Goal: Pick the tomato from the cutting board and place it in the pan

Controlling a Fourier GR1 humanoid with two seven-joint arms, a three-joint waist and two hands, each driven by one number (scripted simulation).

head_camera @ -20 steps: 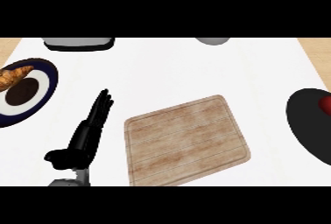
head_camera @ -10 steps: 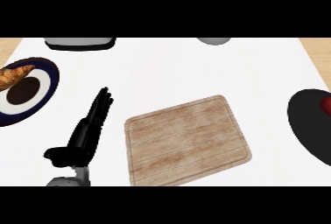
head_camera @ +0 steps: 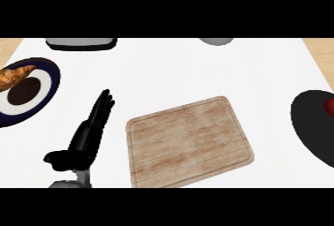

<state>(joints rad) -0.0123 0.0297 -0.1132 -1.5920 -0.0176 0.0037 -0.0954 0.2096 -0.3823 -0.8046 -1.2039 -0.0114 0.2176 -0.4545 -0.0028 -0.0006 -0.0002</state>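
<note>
White counter carries the bare cutting board; tomato lies in the pan at right; left hand rests left of the board, fingers straight, released

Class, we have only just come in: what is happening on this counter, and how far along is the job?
Nothing is being handled at this moment. The left robot hand rests open beside the cutting board, fingers straight, touching nothing. The board is bare. The tomato already lies in the dark pan at the right edge, so the placing looks done. The right robot hand is out of view. A plate with a croissant sits at the left.
</note>
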